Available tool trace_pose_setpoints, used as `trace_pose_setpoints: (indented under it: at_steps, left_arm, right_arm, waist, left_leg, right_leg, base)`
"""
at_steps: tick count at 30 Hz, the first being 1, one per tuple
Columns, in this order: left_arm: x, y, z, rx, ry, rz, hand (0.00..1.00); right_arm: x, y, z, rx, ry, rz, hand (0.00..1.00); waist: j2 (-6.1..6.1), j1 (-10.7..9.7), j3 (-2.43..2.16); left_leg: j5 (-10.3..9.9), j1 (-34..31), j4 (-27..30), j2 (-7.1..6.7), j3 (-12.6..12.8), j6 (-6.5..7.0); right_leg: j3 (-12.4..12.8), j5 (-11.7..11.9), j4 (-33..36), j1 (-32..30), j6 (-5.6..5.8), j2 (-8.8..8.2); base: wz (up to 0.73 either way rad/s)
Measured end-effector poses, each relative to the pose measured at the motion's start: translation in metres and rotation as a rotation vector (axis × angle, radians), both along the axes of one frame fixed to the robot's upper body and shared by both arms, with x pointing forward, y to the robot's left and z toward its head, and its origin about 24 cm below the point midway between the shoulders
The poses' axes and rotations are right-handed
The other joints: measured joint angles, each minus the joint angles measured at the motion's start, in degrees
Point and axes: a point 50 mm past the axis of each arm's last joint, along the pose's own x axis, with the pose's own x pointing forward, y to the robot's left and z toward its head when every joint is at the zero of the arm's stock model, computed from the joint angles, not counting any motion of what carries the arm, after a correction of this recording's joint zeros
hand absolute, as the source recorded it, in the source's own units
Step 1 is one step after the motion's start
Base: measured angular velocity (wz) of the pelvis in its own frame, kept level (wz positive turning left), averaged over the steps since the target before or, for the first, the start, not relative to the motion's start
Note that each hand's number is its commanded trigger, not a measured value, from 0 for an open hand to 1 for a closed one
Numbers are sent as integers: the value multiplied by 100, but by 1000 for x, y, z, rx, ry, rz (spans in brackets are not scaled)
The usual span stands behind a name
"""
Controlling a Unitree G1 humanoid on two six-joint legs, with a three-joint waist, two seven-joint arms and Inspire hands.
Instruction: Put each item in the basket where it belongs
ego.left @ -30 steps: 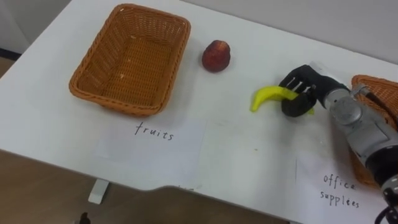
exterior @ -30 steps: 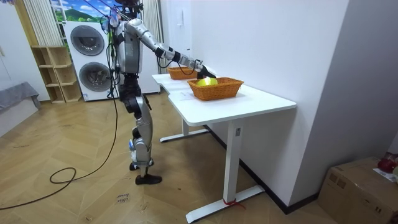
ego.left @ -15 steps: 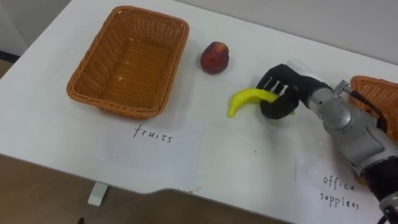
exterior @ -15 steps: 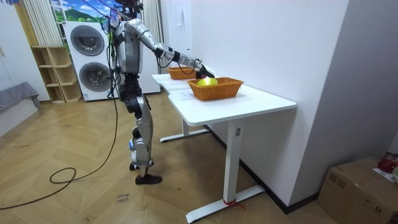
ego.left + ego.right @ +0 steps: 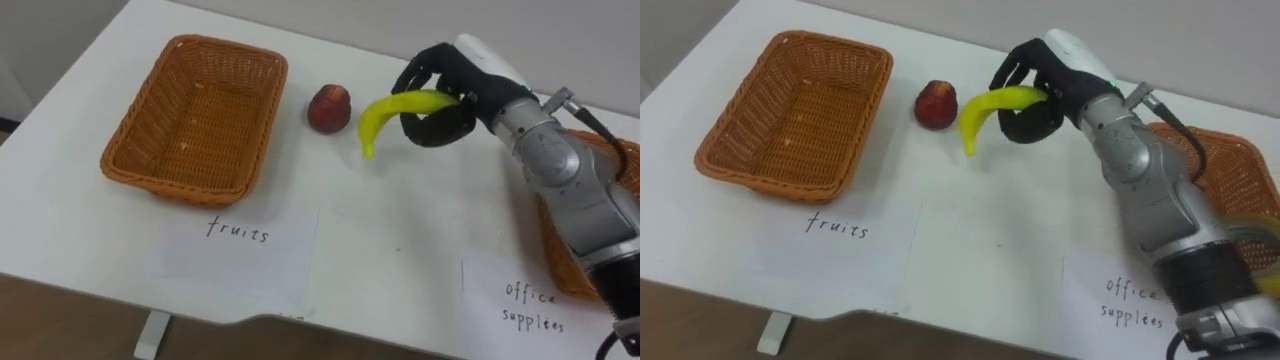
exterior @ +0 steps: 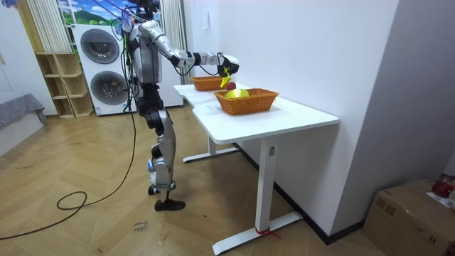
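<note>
Black-fingered right hand (image 5: 468, 85) curled round a smooth curved yellow banana (image 5: 395, 105) above the white tabletop (image 5: 400, 240).
Left: round red apple (image 5: 329, 108) beside a rectangular woven wicker basket (image 5: 150, 175).

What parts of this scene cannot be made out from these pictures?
Brown wicker basket at the right: in both eye views it is cut off by the picture edge and crossed by the right arm, so its contents are unclear.
Yellow banana: one end is hidden inside the fingers of the right hand.
Red round fruit: its far side is turned away, so its kind is uncertain.
</note>
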Motion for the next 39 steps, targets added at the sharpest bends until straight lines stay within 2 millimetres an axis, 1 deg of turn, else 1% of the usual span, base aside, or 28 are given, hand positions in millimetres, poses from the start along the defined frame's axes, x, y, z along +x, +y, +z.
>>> trace_pose_setpoints:
  at_steps: [1, 3, 6, 11, 14, 19, 22, 26, 32, 37, 39]
  left_arm:
    - [-1, 0, 0, -1, -4, 4, 0]
    - [-1, 0, 2, -3, -19, 13, 0]
    - [-6, 0, 2, 6, -20, 26, 0]
    - [-15, 2, 1, 20, 7, 20, 0]
    - [-18, 3, 0, 22, 18, 22, 0]
    - [-21, 2, -1, 22, 35, 27, 0]
    - [-24, 3, -2, 22, 51, 31, 0]
    - [-25, 3, -2, 29, 59, 17, 0]
    - [-27, 3, -2, 44, 83, -12, 0]
    - [-27, 2, -3, 84, 122, -95, 0]
    - [-29, 1, -4, 84, 136, -91, 0]
  right_arm:
    - [0, 0, 0, 1, -1, -2, 100]
    - [0, -1, 5, 6, -16, -7, 100]
    - [-4, 3, 14, 15, -52, 10, 100]
    - [-4, 5, 14, 25, -52, 15, 100]
    - [-4, 5, 14, 22, -53, 15, 100]
    - [-9, 17, 26, 14, -109, 42, 100]
    - [-10, 25, 27, 40, -118, 62, 100]
    - [-11, 30, 30, 47, -136, 78, 100]
    - [-11, 35, 29, 42, -140, 81, 100]
    - [-11, 38, 26, 53, -120, 85, 100]
    - [-12, 46, 22, 53, -106, 112, 100]
  waist:
    - [-6, -3, -5]
    - [-32, -2, -24]
    - [-32, 10, -24]
    - [-45, 41, -33]
    - [-62, 122, -44]
    - [-60, 188, -40]
    - [-62, 202, -25]
    - [-97, 299, 3]
    - [-119, 343, -6]
    - [-124, 512, -10]
    - [-121, 565, -8]
  left_leg:
    - [0, 14, 0, 0, 0, 0]
    - [0, 18, -3, -7, 0, 0]
    - [0, 63, 3, -7, 11, 0]
    - [0, 134, 8, -11, 3, 1]
    - [0, 136, 14, -13, -1, 1]
    - [1, 159, 10, -16, -10, 3]
    - [0, 216, -12, -18, -29, 3]
    - [-2, 206, -11, -21, -29, 5]
    - [-2, 182, -11, -27, -58, 6]
    - [-3, 183, -16, -28, -53, 3]
    - [-3, 184, -14, -27, -77, 2]
  right_leg:
    - [1, 0, 0, 14, 0, -1]
    - [99, -12, 1, 22, 17, 4]
    - [109, -12, 4, 60, 16, 4]
    - [98, -12, 3, 139, 17, 6]
    - [83, -12, 7, 144, 17, 2]
    - [78, -12, 4, 173, 17, 6]
    - [69, -21, -1, 230, 29, 6]
    - [64, -21, -2, 218, 30, 3]
    - [2, -22, -6, 209, 31, 4]
    - [-4, -22, -7, 205, 31, 18]
    - [-37, -22, -4, 213, 31, 18]
  base:
    - [0]
    - [0]
    - [0]
    - [0]
    - [0]
    - [1]
    - [3]
    - [0]
    - [1]
    - [0]
    - [6]
